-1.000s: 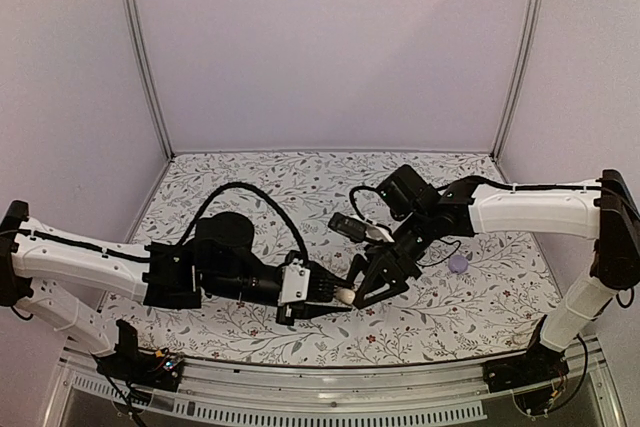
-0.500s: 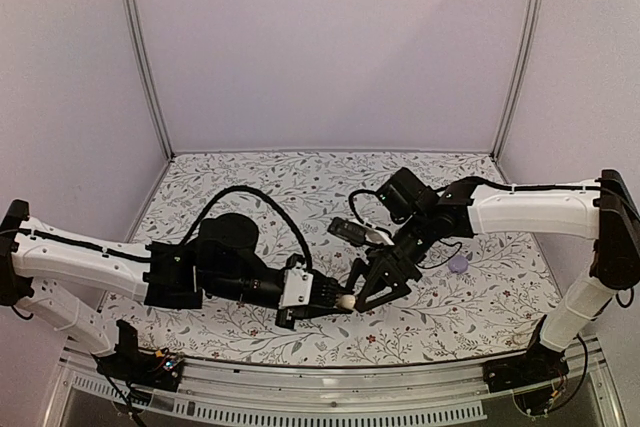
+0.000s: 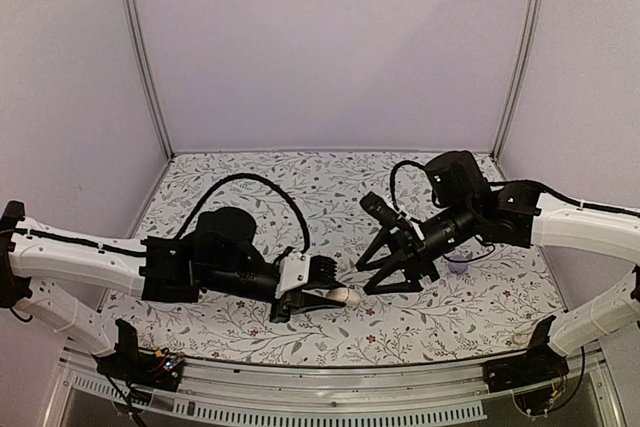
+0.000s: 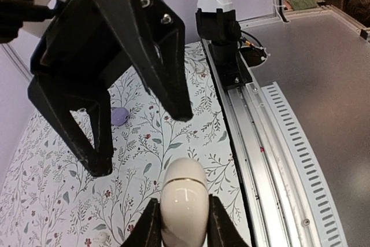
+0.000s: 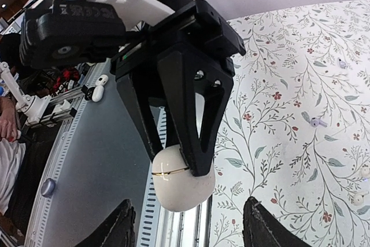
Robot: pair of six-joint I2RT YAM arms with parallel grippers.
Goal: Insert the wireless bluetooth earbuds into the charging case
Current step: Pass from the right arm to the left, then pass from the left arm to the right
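My left gripper [image 3: 333,296] is shut on the white rounded charging case [image 3: 345,296], closed, with a thin gold seam, held above the floral table near its front edge. The left wrist view shows the case [image 4: 184,198] clamped between both fingers. My right gripper [image 3: 386,274] is open and empty, just right of the case, jaws spread towards it. In the right wrist view the case [image 5: 180,184] sits between its wide-apart fingertips. Tiny pale earbuds [image 5: 315,122] lie loose on the table, another [image 4: 102,236] shows near the left fingers.
A purple rounded case [image 3: 458,267] lies on the table behind the right gripper, also in the left wrist view [image 4: 119,115]. A metal rail [image 4: 272,143] runs along the table's front edge. Pale walls and corner posts enclose the table.
My right arm has drawn back to the right and its open gripper has moved away from the white case. My left gripper still holds the case, almost unmoved.
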